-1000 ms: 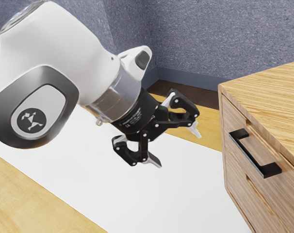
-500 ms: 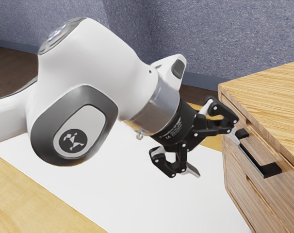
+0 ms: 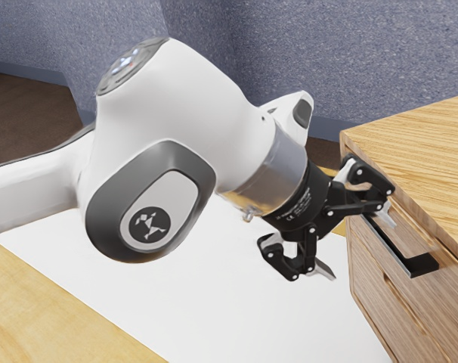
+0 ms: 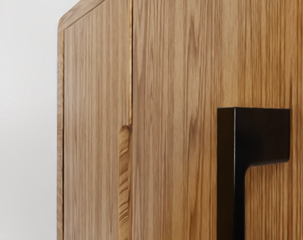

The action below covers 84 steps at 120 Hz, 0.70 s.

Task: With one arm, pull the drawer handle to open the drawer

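The reaching step: the black two-finger claw (image 3: 357,246) is spread wide, just beside the light wooden drawer (image 3: 429,238). Next it must pull the black bar handle (image 3: 399,253) with one finger hooked behind it.

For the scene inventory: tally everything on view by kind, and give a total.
Wooden drawer cabinet: 1
Black handle: 1
White sheet: 1
Wooden table: 1
Robot hand: 1
Total: 5
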Motion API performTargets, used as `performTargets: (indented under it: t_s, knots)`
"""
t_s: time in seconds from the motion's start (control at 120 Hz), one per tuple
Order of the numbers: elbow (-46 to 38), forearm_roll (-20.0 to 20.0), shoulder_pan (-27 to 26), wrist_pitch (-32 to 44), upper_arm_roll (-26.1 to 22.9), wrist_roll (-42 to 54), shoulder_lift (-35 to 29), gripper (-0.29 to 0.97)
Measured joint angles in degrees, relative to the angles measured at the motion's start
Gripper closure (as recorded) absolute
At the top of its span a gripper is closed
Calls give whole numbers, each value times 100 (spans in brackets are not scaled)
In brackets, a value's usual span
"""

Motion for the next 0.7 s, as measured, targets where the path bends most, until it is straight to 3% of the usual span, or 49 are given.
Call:
performTargets:
  t_s: [0.425,0.7]
  knots:
    - [-163,-23,-40,79,-1,-110,84,0]
    - [-705,-81,-101,208,23,-147,-365,0]
